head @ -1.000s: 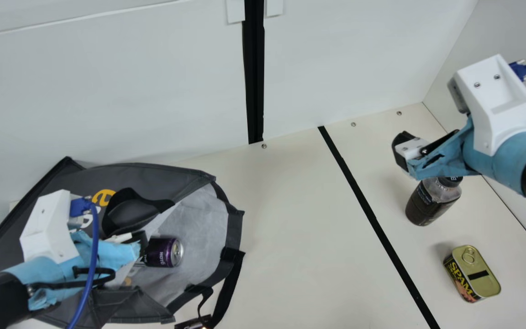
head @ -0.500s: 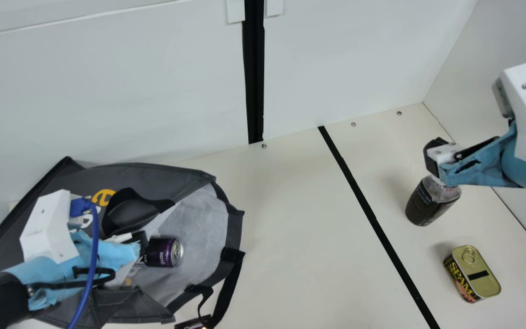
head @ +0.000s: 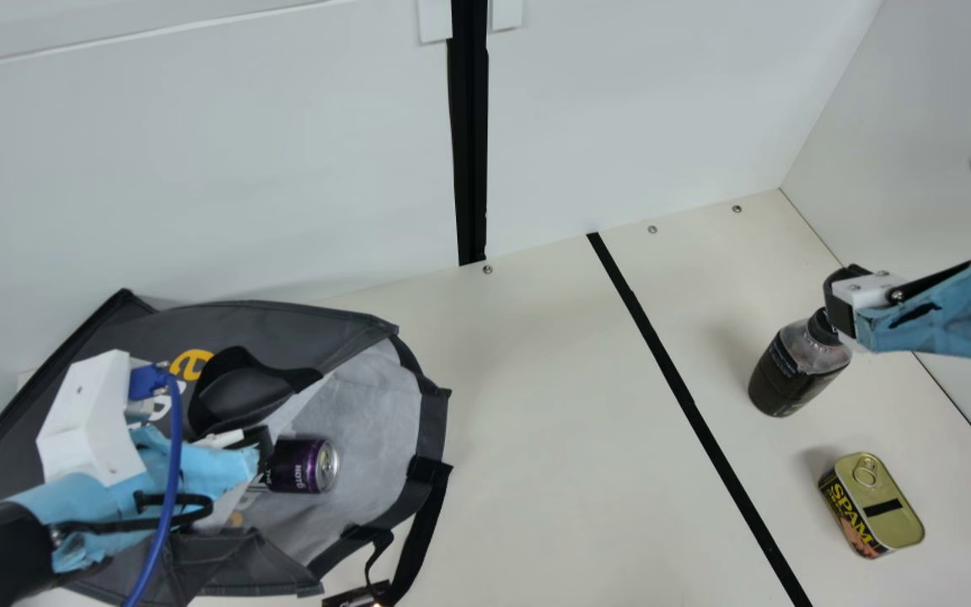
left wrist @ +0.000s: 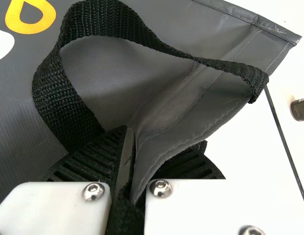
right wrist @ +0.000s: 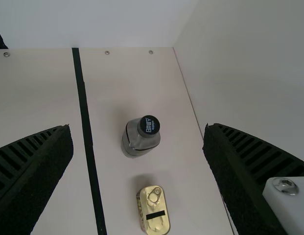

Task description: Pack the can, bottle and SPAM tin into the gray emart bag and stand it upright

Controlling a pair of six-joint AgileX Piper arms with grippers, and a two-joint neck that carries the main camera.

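With my left hand (head: 256, 445) I have a fold of the gray bag (head: 292, 333) pinched; the bag lies on its side on the worktop (head: 570, 421), with the can (head: 304, 464) lying inside its open mouth. My right hand (head: 841, 295) is spread wide, holding nothing, above the bottle (head: 796, 373), which stands near the SPAM tin (head: 880, 506) beyond the black strip (head: 676, 379).
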